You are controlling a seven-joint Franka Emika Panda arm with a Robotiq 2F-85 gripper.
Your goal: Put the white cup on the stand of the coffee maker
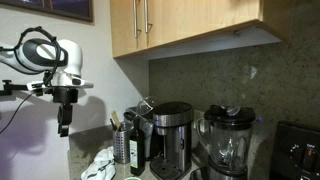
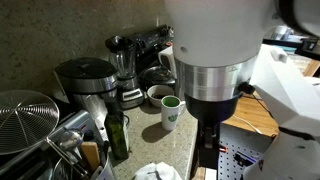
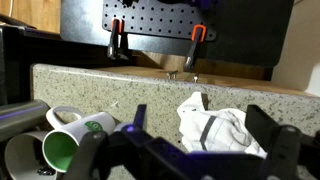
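The white cup (image 2: 171, 113) with a green inside stands upright on the speckled counter, in front of the appliances. It also shows in the wrist view (image 3: 66, 138) at the lower left. The silver and black coffee maker (image 1: 172, 136) stands against the wall and shows in both exterior views (image 2: 86, 84). My gripper (image 1: 63, 126) hangs in the air above the counter's end, well apart from the coffee maker. In the wrist view my gripper (image 3: 202, 128) is open and empty, with its fingers spread over a cloth. The cup lies outside the fingers.
A crumpled white cloth (image 3: 216, 130) lies on the counter. A white bowl (image 2: 158, 96) stands behind the cup. A blender (image 1: 228, 142), a dark oil bottle (image 2: 118, 136) and a metal strainer (image 2: 26, 122) crowd the counter. Cabinets (image 1: 190, 25) hang overhead.
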